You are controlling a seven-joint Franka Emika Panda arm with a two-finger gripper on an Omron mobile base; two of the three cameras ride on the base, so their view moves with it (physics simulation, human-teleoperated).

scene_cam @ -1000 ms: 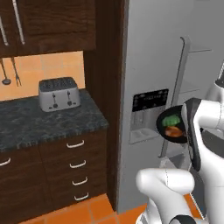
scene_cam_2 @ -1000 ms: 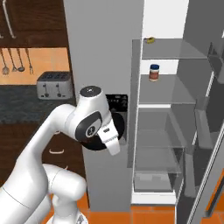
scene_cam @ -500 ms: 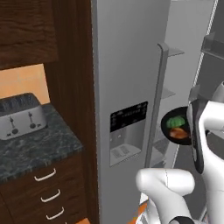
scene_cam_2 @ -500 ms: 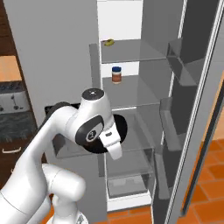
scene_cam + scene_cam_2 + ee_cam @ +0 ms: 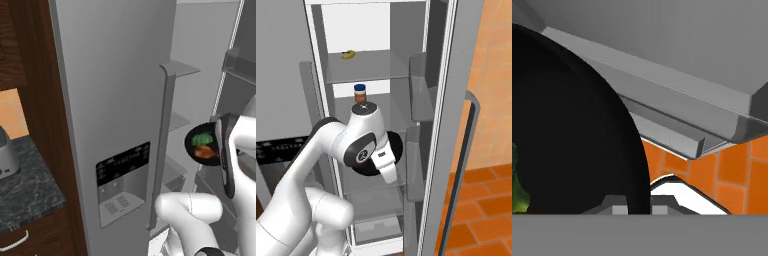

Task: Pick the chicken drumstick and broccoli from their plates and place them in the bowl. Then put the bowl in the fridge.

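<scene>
Bowl [image 5: 201,148] gripped at its rim by hand [image 5: 637,206].

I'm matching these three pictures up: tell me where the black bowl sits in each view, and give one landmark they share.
Left base view: the bowl is at right of centre, broccoli and drumstick inside.
Right base view: centre, mostly behind the arm's wrist, its dark rim peeking out.
Hand view: it covers the left half.
Shared landmark: the open fridge.

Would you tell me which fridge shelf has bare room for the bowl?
The shelf below the black bowl looks bare. The top shelf is open right of the banana. The jar takes the left of the second shelf.
</scene>
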